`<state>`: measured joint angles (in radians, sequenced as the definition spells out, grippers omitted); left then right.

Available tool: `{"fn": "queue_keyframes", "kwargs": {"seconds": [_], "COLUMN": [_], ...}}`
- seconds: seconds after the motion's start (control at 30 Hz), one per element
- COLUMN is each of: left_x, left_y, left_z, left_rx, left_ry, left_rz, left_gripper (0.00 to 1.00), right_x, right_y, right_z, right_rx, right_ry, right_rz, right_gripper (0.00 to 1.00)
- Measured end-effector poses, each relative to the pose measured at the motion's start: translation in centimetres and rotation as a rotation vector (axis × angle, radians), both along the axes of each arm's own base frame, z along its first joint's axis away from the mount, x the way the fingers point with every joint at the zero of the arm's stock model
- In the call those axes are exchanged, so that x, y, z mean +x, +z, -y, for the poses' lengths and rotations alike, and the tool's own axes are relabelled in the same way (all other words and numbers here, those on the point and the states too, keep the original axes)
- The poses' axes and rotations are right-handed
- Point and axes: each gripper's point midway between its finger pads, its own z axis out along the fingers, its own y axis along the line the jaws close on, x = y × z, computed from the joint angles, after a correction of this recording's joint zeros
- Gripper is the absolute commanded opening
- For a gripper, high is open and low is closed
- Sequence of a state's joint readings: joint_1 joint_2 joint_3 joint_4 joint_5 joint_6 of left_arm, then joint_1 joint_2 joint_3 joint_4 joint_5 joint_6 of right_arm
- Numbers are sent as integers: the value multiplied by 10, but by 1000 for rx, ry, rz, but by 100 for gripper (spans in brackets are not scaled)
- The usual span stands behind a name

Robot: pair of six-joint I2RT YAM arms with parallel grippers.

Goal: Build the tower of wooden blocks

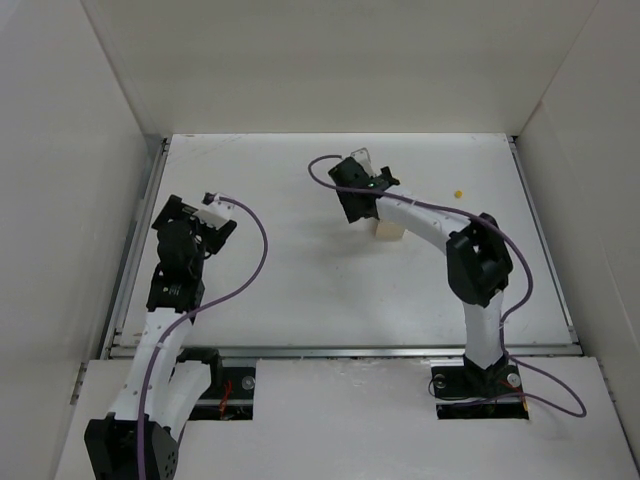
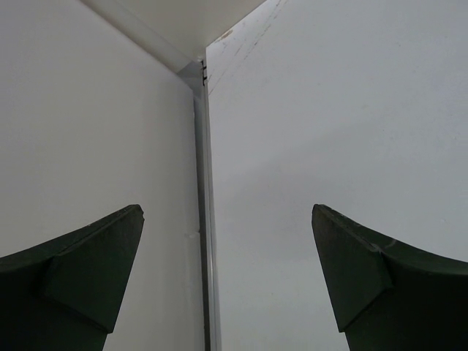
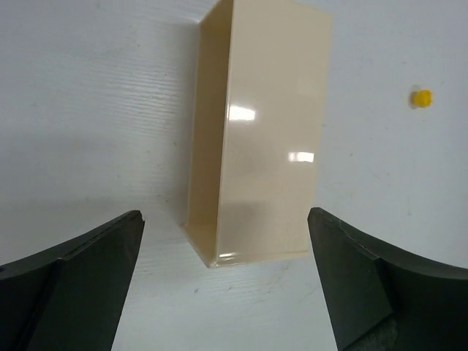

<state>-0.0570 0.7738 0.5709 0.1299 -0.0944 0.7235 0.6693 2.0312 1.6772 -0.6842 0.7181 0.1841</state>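
Plainly the right claw [image 3: 225, 214] hung spread wide over the cream box [image 3: 256, 139] on the desk [image 3: 88, 110], yellow bead [image 3: 420, 97] nearby; the left claw [image 2: 227, 208] gaped empty toward a corner [image 2: 201, 73]

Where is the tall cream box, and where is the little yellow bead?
cream box [image 3: 259, 124], right wrist view, middle of its wide shiny face.
yellow bead [image 3: 421, 97], right wrist view, its centre.
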Motion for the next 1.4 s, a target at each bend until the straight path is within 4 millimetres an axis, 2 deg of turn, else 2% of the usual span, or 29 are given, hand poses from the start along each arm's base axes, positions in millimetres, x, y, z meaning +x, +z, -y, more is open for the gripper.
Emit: {"fn": "queue_keyframes", "kwargs": {"seconds": [0.1, 0.23, 0.33, 0.43, 0.67, 0.93, 1.03, 1.1, 1.23, 1.4], "left_x": [-1, -2, -3, -4, -5, -6, -6, -6, -7, -7], "left_y": [-4, -3, -2, -1, -3, -6, -7, -7, -8, -8], "left_z": [0, 0, 0, 0, 0, 0, 0, 0, 0, 0], "left_rx": [0, -2, -3, -5, -10, -9, -9, -9, -9, -9], "left_ry": [0, 1, 1, 1, 2, 2, 2, 2, 2, 2], "left_rz": [-8, -7, -2, -2, -8, -20, -24, -25, -29, -31], "left_gripper": [100, 100, 100, 100, 100, 100, 100, 100, 100, 100], "right_x": [2, 19, 29, 28, 15, 32, 31, 31, 33, 33], "right_y": [16, 40, 44, 36, 10, -19, -30, -32, -29, -29], "right_z": [5, 29, 49, 53, 29, 32, 34, 36, 35, 33], "right_rx": [159, 377, 470, 506, 600, 604, 582, 570, 553, 522], "right_ry": [2, -39, -70, -68, 29, 8, -5, -12, -12, -7], "right_rz": [-10, 2, 0, -33, -144, -185, -207, -205, -191, -179], "right_gripper": [100, 100, 100, 100, 100, 100, 100, 96, 83, 53]}}
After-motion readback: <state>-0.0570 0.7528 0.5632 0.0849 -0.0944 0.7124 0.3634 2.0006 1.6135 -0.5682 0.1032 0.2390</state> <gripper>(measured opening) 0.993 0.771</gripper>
